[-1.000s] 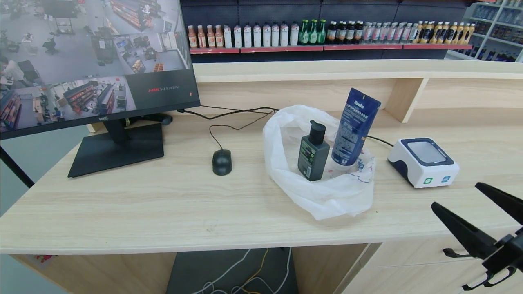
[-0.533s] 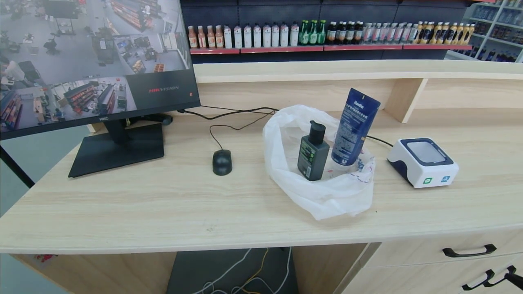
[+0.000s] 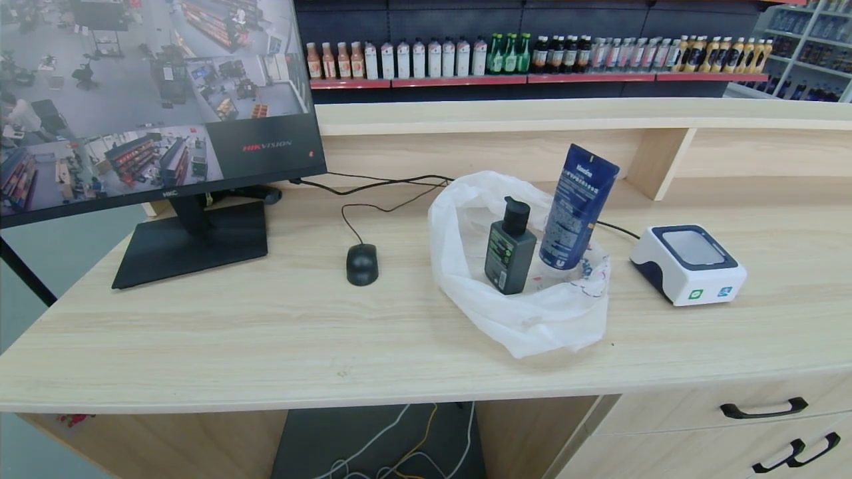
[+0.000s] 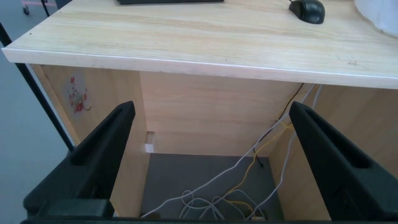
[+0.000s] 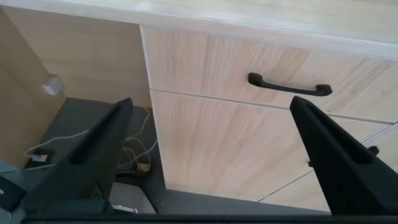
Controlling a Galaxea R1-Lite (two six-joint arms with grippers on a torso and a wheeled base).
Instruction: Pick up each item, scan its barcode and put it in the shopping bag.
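Bottle (image 3: 510, 249) and tube (image 3: 578, 206) stand in the bag (image 3: 526, 326) on the table (image 3: 266, 332), beside the scanner (image 3: 689, 263). Left claw (image 4: 211, 109) and right claw (image 5: 211, 102) hang spread and empty below the tabletop. The leaning tube may topple if the limp bag is nudged.

Retail shop checkout: wooden counter (image 3: 266, 332), barcode scanner (image 3: 689, 264), shopping bag (image 3: 526, 319), bottle-stocked shelves (image 3: 532, 56) behind.

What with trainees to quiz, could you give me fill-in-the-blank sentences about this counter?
The pump bottle and blue tube stand ____ the shopping bag.
The scanner sits on the bag's ____ side.
The mouse lies between the bag and the ____.
The left gripper and right gripper are both ____.
Missing: inside; right; monitor; open.
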